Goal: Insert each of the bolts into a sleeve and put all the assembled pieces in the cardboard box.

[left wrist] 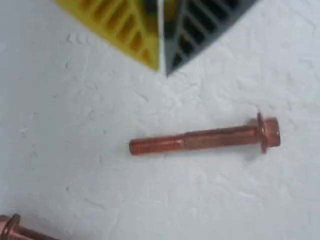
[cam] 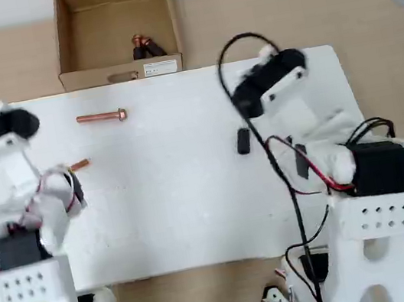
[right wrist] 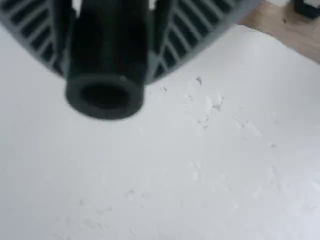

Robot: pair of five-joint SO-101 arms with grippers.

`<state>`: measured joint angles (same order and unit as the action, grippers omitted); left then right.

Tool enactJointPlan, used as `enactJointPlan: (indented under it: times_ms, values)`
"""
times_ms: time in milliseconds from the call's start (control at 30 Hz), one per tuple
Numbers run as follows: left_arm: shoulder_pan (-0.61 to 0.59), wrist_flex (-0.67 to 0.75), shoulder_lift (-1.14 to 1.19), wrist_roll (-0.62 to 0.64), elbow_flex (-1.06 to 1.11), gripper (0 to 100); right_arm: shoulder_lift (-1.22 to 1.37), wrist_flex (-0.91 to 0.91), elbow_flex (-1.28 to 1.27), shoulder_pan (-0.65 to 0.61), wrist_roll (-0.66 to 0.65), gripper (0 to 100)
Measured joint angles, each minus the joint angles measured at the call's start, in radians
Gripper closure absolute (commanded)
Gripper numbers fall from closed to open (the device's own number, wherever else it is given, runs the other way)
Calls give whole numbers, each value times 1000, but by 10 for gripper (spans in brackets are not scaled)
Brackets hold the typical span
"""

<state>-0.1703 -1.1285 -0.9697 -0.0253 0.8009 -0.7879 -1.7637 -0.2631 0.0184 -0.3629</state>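
1. Start with your cardboard box [cam: 85, 77]. It sits open-topped at the far edge of the counter [cam: 2, 68], with plain brown walls. Two assembled pieces [cam: 145, 47] lie side by side on its floor, with copper heads and black bodies.
2. In front of the box, a white sheet [cam: 179, 201] covers the counter. Its surface is rough and pitted (it looks foam-like up close, though I can't confirm the material).
3. One bolt [cam: 102, 117] lies flat on the sheet near the box. It is shiny copper, with a slim straight shank and a flanged hex head.
4. A second bolt [cam: 80, 165] lies on the sheet just beside your left arm, which partly hides it.
5. Your left claw [left wrist: 161, 62] has one yellow finger and one black, both ribbed. The tips are pressed together with nothing between them, and it hangs over the sheet close to the bolts.
6. Your right claw [right wrist: 107, 50] has grey ribbed fingers clamped on a sleeve [right wrist: 106, 95]. The sleeve is a smooth black tube with a round, hollow mouth. It is held over the sheet right of centre, well apart from both loose bolts.
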Motion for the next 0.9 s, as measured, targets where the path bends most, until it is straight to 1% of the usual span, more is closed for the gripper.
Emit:
enactJointPlan:
  times_ms: [200, 433, 567, 733, 900]
  values:
    - [0, 0, 272, -147, -169, 995, 0, 0, -5, 95, 20, 988]
    - [0, 0, 563, -261, -361, 993, 0, 21, -126, 117, 21, 988]
    - [0, -3, 738, -354, -499, 993, 0, 49, -147, 163, 21, 988]
    - [0, -110, 956, -436, -721, 994, 0, 74, -149, 226, 21, 988]
    - [46, -322, 1211, -554, -1014, 994, 0, 75, -153, 275, 21, 988]
